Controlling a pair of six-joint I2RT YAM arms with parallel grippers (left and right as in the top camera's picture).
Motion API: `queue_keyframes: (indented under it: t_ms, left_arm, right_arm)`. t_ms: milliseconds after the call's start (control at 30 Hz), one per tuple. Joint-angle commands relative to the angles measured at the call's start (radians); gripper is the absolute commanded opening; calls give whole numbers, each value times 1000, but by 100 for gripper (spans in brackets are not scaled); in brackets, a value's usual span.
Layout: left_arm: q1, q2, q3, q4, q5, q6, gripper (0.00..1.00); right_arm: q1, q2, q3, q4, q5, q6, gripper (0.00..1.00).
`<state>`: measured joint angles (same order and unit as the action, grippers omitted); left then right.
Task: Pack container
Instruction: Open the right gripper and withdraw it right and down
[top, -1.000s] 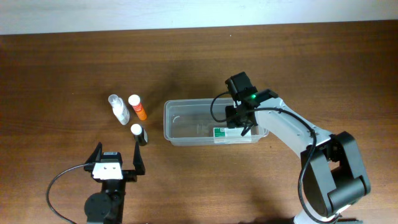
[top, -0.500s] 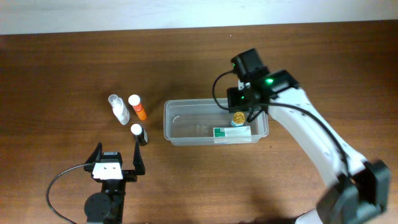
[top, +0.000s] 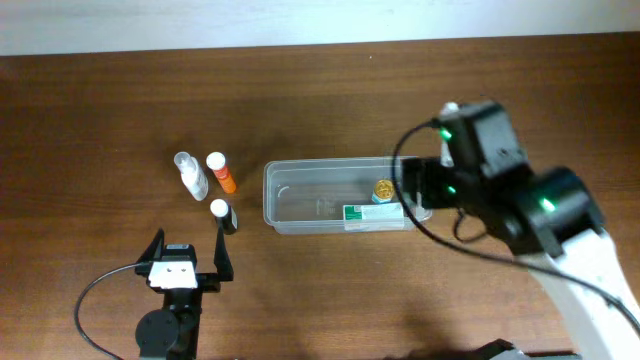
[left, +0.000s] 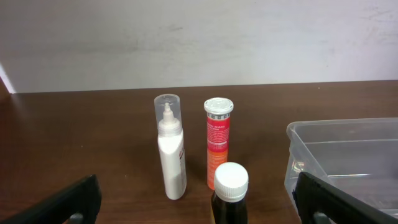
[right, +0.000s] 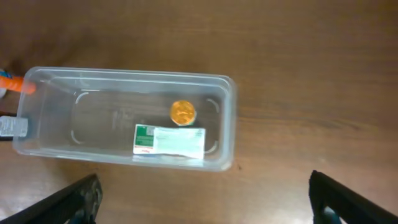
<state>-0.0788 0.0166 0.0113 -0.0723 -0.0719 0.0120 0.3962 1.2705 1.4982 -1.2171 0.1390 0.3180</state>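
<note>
Left gripper (top: 190, 246): wide open and empty, held above the bench (top: 100, 120), facing the bottles.
Bottle (left: 230, 193): dark with a white cap, right in front of me.
Tube (left: 217, 146), dropper (left: 170, 152): upright, just behind it.
Container (top: 300, 195): right of those, open side up, with a box (top: 373, 212) and a gold cap (top: 383, 188) inside at its right end.
Handling: I judge it light, thin-walled, springy and slick. I'd pinch a long wall under the rim, near a stiffer corner, gently.
Right gripper (right: 205, 202): spread wide, empty, above the container.

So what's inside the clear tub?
Inside the tub, a small gold-topped jar and a white and green box sit near one end. The rest looks bare. What the jar holds is hidden by its lid.
</note>
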Motion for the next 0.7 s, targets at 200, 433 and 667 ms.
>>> queue_keyframes:
  t_ms: [200, 433, 667]
  left_arm:
    - [4, -10, -2, -3, -11, 19, 99]
    - [4, -10, -2, -3, -11, 19, 99]
    - [4, -10, -2, -3, -11, 19, 99]
  right_arm:
    - [1, -243, 10, -98, 57, 18, 98]
    - [1, -512, 7, -126, 57, 39, 99]
    - [1, -856, 8, -184, 53, 28, 98]
